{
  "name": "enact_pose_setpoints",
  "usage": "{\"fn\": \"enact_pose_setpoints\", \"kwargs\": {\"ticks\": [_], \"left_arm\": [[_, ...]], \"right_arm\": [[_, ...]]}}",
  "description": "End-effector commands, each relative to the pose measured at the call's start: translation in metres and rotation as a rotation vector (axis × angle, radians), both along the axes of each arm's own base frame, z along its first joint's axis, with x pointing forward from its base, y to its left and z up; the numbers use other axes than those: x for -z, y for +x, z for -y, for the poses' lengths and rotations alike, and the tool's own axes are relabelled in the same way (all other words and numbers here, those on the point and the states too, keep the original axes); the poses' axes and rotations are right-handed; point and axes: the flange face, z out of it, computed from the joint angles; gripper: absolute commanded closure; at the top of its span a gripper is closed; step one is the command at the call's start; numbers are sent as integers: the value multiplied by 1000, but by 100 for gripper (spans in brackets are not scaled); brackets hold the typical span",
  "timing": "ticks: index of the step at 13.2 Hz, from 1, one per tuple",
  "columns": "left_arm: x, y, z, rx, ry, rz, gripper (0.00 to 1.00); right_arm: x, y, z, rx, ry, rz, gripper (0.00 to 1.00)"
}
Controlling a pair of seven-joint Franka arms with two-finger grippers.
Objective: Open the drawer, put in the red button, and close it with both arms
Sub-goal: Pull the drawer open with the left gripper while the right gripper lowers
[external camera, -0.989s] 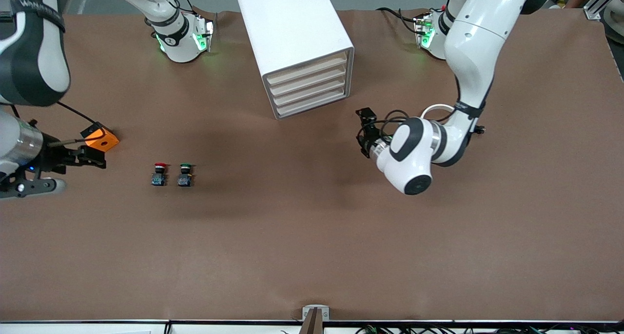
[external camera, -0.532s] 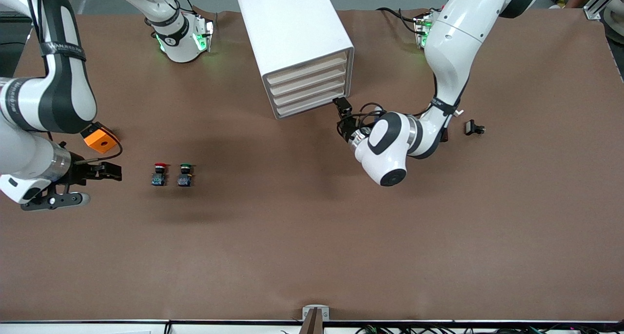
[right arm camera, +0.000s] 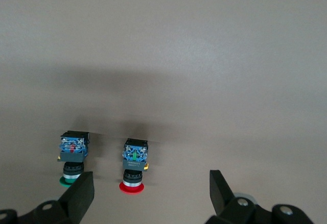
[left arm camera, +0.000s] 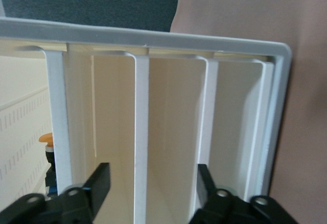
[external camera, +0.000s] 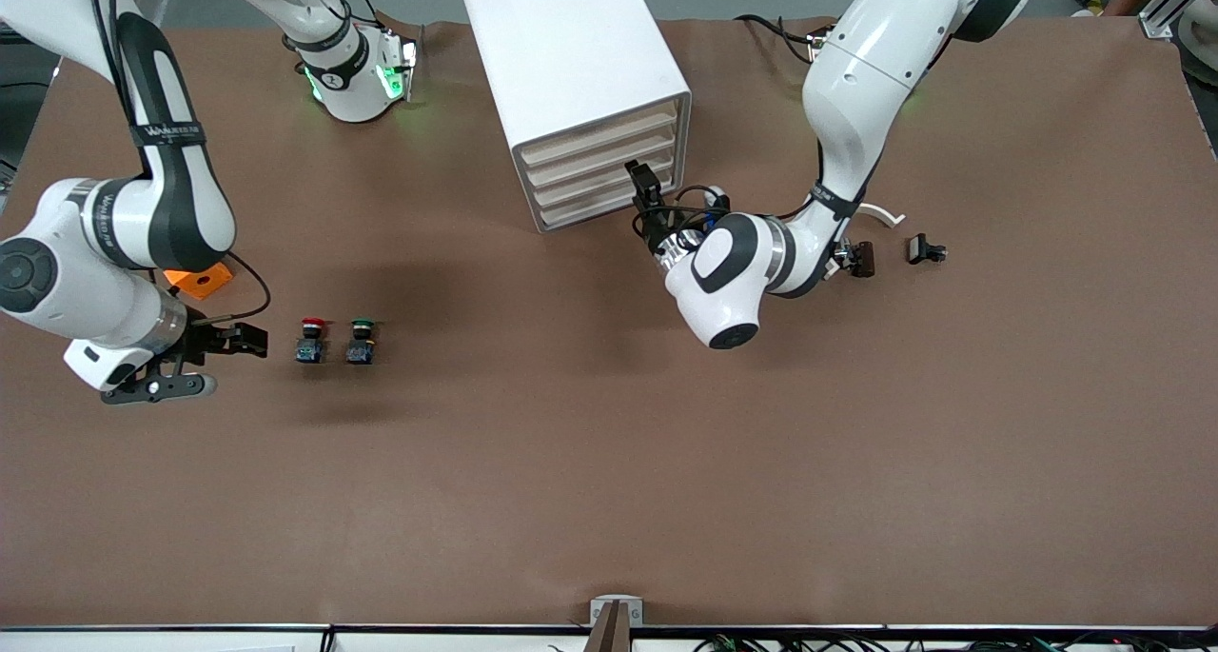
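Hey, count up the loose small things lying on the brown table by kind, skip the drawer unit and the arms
Push-buttons: 2, the red button and the green button
Orange blocks: 1, the orange block
Small black parts: 2, at and
Total: 5

High front camera overlooks table (external camera: 609,500); wrist cameras look close.

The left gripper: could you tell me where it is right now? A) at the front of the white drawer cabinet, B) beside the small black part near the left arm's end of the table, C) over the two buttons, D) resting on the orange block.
A: the left gripper is at the front of the white drawer cabinet, and the left wrist view shows its fingers apart before the drawer fronts.
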Motion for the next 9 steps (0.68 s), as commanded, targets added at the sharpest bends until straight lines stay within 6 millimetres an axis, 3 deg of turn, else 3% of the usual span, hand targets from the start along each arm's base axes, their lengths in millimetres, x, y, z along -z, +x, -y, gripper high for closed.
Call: {"fn": "enact_pose_setpoints", "kwargs": {"ticks": [1,3,7,9], "left_arm": [[12,-14,18,9,-2,-49,34],[15,-19,23,3,-11,-67,43],[17,-29,33,20,-12,-73,46],[19,-31,34,23,-16,-75,72]], "right_arm": [[8,-12,-6,-6,7,-3,0],[24,-14,-7,-8,6,26,0],[44,-15,-11,-17,5,34,0],[57,-15,-22,-39,4,17,0]]}}
